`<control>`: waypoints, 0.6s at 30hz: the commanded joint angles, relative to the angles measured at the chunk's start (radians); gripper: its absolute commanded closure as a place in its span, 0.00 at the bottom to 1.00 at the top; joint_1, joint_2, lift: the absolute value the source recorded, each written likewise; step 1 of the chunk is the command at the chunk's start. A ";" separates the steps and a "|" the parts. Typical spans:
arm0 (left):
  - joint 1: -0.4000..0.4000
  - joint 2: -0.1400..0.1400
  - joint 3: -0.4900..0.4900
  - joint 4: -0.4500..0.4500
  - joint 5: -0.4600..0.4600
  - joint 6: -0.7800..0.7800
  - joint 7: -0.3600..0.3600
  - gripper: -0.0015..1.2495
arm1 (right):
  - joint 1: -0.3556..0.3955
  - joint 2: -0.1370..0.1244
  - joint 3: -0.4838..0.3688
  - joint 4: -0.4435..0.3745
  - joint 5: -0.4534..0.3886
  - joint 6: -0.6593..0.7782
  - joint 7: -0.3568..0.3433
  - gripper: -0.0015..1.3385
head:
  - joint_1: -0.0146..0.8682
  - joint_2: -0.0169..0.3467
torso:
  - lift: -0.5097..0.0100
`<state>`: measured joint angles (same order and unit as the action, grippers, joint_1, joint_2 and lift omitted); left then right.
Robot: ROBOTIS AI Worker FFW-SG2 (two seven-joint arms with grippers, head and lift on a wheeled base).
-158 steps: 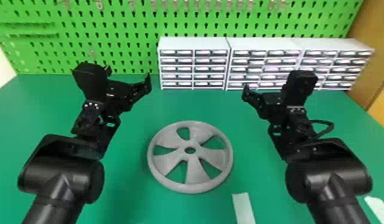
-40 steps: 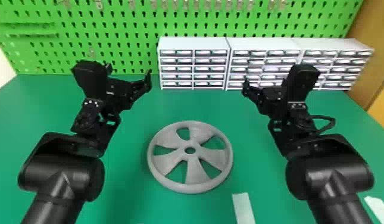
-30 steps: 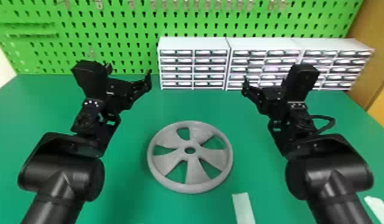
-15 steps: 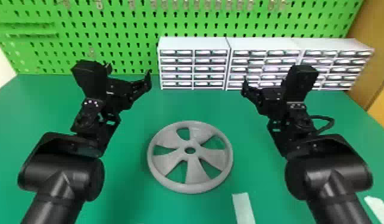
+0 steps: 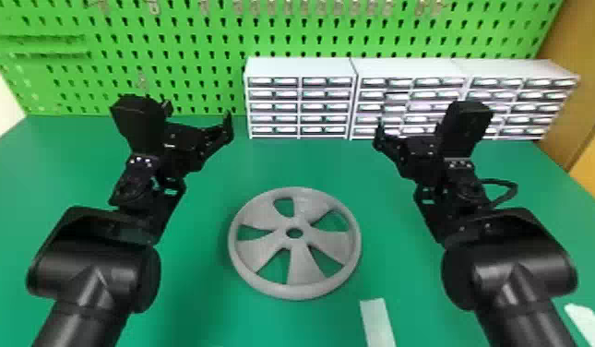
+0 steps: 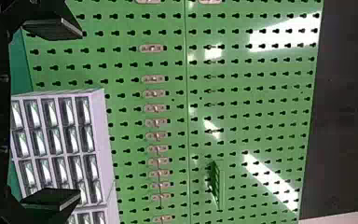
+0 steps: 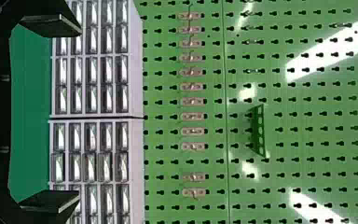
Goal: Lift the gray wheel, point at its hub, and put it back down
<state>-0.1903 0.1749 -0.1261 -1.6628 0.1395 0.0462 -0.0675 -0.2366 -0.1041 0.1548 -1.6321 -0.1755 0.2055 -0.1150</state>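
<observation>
Two units, both set wide: my black, flat-fingered L pincer (image 5: 198,115) and my matching R pincer (image 5: 410,134). Each wrist view shows its own fingers well apart, L fingers (image 6: 53,198) and R fingers (image 7: 51,203), w/ no part held btwn them.

Task part: round gray five-spoke wheel (image 5: 305,270), flat on the green tabletop (image 5: 194,300), btwn my arms and nearer me than either pincer. Its hub (image 5: 294,243), w/ round center hole, faces up.

Surroundings: white multi-drawer cabinets (image 5: 300,68) stand side by side at the rear of the tabletop, beyond the wheel; seen from the head, R pincer overlaps their fronts. Green perforated pegboard (image 5: 194,87) is upright behind them, w/ small metal hooks (image 6: 154,79) and a green slotted bracket (image 6: 220,184). White flat strip (image 5: 378,323) lies near the wheel, on its R near side, apart from the rim. Black cable (image 5: 508,184) loops out beside my R wrist.

Change vs. 5.3 s ago: R arm has shifted slightly fwd; L arm approx. same pos. Wheel unmoved.
</observation>
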 commanded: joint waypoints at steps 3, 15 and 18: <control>0.000 0.000 -0.001 0.000 0.000 0.003 0.000 0.08 | -0.003 0.001 0.000 0.000 -0.001 0.000 0.000 0.06 | 0.80 0.18 | 0.81; -0.001 -0.002 -0.004 0.000 0.000 0.003 0.000 0.08 | -0.003 0.001 -0.003 0.000 0.001 0.000 0.000 0.06 | 0.80 0.18 | 0.81; -0.001 -0.002 -0.004 0.000 0.000 0.003 0.000 0.08 | -0.003 0.003 -0.003 0.002 -0.001 0.000 0.000 0.06 | 0.80 0.18 | 0.81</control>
<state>-0.1906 0.1734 -0.1301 -1.6628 0.1396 0.0491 -0.0675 -0.2393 -0.1028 0.1518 -1.6321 -0.1754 0.2055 -0.1150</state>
